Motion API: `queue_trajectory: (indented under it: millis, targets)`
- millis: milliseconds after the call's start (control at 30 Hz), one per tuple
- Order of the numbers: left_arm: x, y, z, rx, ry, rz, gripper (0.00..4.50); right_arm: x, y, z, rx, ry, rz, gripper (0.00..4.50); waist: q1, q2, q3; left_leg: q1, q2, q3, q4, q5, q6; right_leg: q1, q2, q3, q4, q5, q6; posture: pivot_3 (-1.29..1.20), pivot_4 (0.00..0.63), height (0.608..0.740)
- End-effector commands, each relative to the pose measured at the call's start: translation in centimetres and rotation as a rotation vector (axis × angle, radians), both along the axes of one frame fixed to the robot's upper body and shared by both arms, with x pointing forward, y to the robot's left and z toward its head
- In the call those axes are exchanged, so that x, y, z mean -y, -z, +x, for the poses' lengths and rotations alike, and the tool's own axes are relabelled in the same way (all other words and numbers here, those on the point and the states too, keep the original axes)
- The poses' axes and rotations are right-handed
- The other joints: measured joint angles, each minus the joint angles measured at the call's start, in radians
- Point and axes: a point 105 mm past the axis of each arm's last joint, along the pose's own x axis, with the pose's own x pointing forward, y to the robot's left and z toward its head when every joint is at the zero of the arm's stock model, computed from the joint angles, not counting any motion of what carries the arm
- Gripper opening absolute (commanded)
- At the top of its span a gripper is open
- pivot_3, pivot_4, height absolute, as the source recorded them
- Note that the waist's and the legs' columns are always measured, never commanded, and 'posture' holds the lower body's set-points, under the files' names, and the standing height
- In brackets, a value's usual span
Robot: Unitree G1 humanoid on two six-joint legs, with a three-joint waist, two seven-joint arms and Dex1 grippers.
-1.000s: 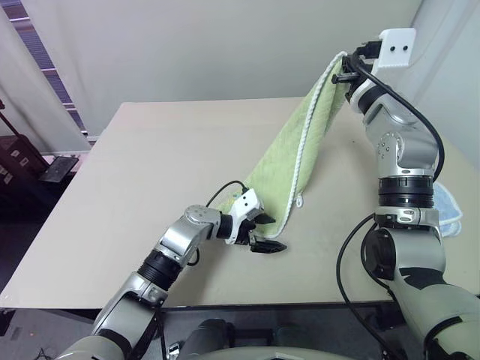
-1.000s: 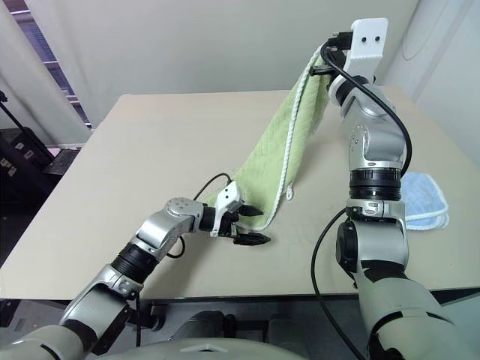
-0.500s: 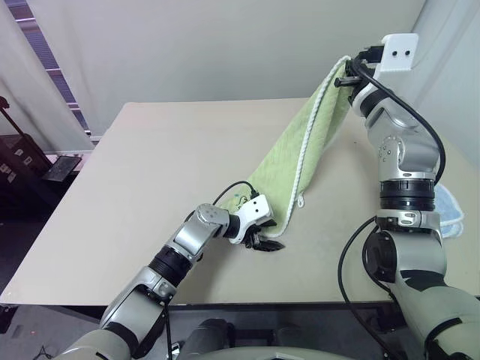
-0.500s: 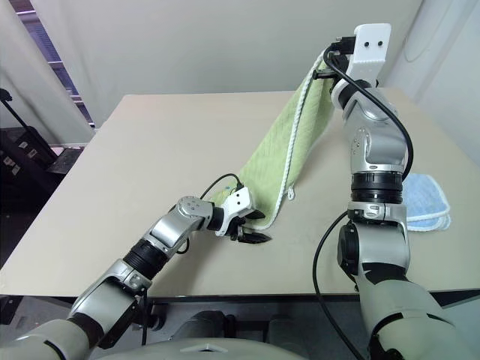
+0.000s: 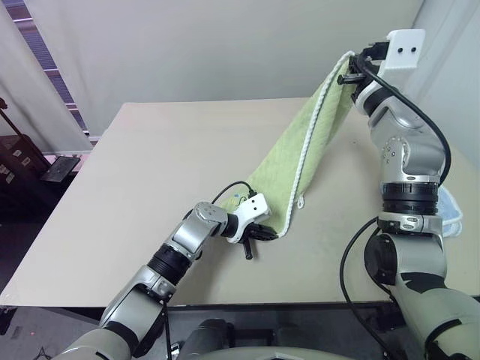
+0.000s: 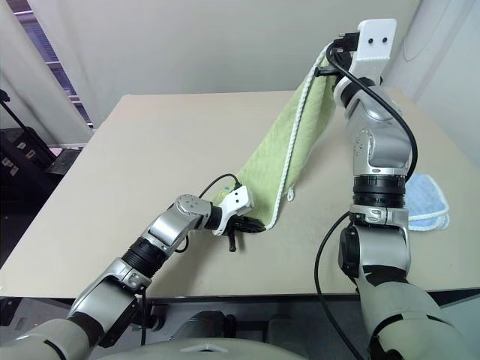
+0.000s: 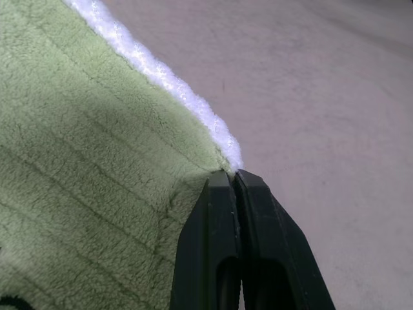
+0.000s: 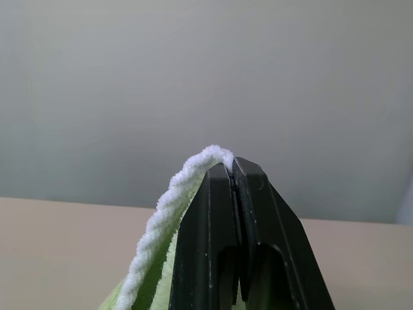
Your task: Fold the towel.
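Note:
The light-green towel [image 5: 300, 150] with white edging hangs stretched in a slant from high at the back right down to the table's front middle. My right gripper [image 5: 352, 73] is raised well above the table and is shut on the towel's upper corner [image 8: 213, 158]. Down on the table, my left gripper [image 5: 264, 231] is shut on the towel's lower corner [image 7: 222, 152], pinching the white edging between its black fingers [image 7: 219, 213]. The low end of the cloth rests on the table around that gripper.
A light-blue cloth [image 6: 424, 199] lies on the table at the right, behind my right arm. The beige table [image 5: 150, 165] spreads wide to the left and back. A black cable [image 5: 229, 187] loops from my left wrist. Curtains and a wall stand beyond.
My left gripper has gone from open to shut, clamping the towel's lower corner. The right gripper has kept the upper corner held up, with barely any shift.

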Motion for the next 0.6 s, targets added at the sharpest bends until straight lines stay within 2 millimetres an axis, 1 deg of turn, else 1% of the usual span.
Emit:
queue_trajectory:
  millis: [33, 100, 167, 233, 333, 433, 533, 600]
  targets:
    - [-0.4, -1.4, 0.3, -0.039, -0.016, -0.09, 0.02, 0.8, -1.7, -0.7, 0.057, 0.026, 0.004, 0.0, -0.001, 0.0, 0.0, 0.0, 0.0, 0.0, 0.0, 0.0, 0.0, 0.0, 0.0, 0.0, 0.0, 0.0, 0.0, 0.0, 0.0, 0.74]
    - [-0.9, -3.2, 0.6, -0.06, -0.02, -0.167, 0.02, 0.9, -1.6, -0.7, 0.054, 0.028, 0.006, 0.0, -0.004, 0.0, 0.0, 0.0, 0.0, 0.0, 0.0, 0.0, 0.0, -0.001, 0.0, 0.0, 0.0, 0.0, 0.0, 0.0, 0.0, 0.74]
    - [-2.2, -5.6, 1.1, -0.051, -0.022, -0.253, 0.02, 1.0, -1.3, -0.6, 0.046, 0.034, 0.007, 0.0, -0.006, 0.0, 0.0, -0.001, 0.0, 0.0, 0.0, 0.0, 0.0, -0.001, 0.0, 0.0, 0.002, 0.0, 0.0, 0.0, 0.0, 0.74]
    - [-3.9, -7.6, 2.1, -0.063, -0.072, -0.316, 0.02, 1.1, -1.0, -0.5, 0.038, 0.042, 0.003, 0.0, -0.005, 0.0, 0.0, -0.001, 0.0, 0.0, 0.0, 0.001, -0.001, -0.003, 0.0, 0.0, 0.003, 0.0, 0.0, 0.0, 0.0, 0.74]
    - [-6.8, -9.4, 3.1, -0.07, -0.135, -0.353, 0.02, 1.4, -0.8, -0.6, 0.033, 0.049, 0.002, 0.0, -0.006, 0.0, 0.0, -0.001, 0.0, 0.0, 0.001, 0.001, -0.002, -0.003, 0.0, 0.0, 0.004, 0.0, 0.0, 0.0, 0.0, 0.74]
    - [-9.8, -10.6, 3.9, -0.044, -0.191, -0.362, 0.02, 1.9, -0.6, -0.7, 0.03, 0.064, -0.004, 0.0, -0.007, 0.0, 0.0, -0.001, 0.0, 0.0, 0.001, 0.002, -0.002, -0.004, 0.0, 0.0, 0.004, 0.0, 0.0, 0.0, 0.0, 0.74]
    - [-12.7, -12.2, 5.9, 0.005, -0.317, -0.406, 0.02, 2.5, -0.7, -1.0, 0.035, 0.074, -0.006, 0.0, -0.002, 0.0, 0.0, -0.001, 0.0, 0.0, 0.0, 0.003, -0.004, -0.004, 0.0, 0.0, 0.004, 0.0, 0.0, 0.0, 0.0, 0.74]
    - [-14.9, -13.3, 7.9, 0.047, -0.439, -0.434, 0.02, 3.1, -0.8, -1.1, 0.041, 0.086, -0.01, 0.0, 0.002, -0.001, 0.001, -0.001, 0.0, 0.0, 0.0, 0.002, -0.004, -0.004, 0.0, 0.0, 0.004, 0.0, 0.0, 0.0, 0.0, 0.74]
